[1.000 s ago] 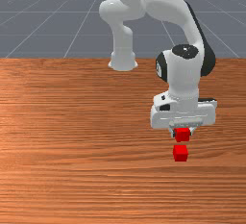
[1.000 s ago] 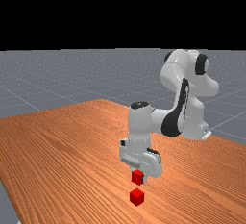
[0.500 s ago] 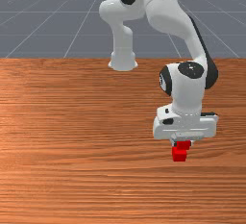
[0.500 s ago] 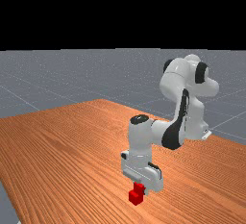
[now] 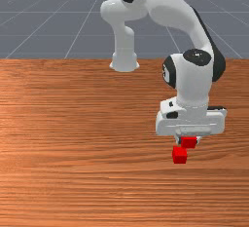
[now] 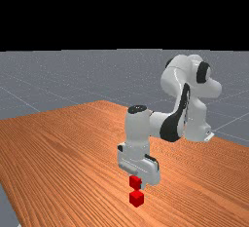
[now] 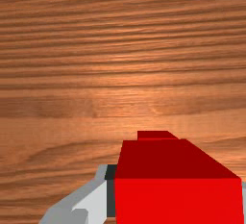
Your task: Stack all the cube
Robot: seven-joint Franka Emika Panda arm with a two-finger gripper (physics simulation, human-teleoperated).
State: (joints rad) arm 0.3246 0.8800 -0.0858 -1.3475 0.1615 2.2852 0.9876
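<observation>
Ideally, you're shifting the end effector [image 5: 188,141], clamped on the upper red cube [image 6: 134,182], toward the front view's left, centring above the lower red cube [image 5: 179,156].

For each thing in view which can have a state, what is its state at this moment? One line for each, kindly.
gripper: shut on the upper red cube
upper red cube: held, raised, out of line with the lower one, not stacked
lower red cube: resting on the table
arm: bent, hand pointing down
</observation>
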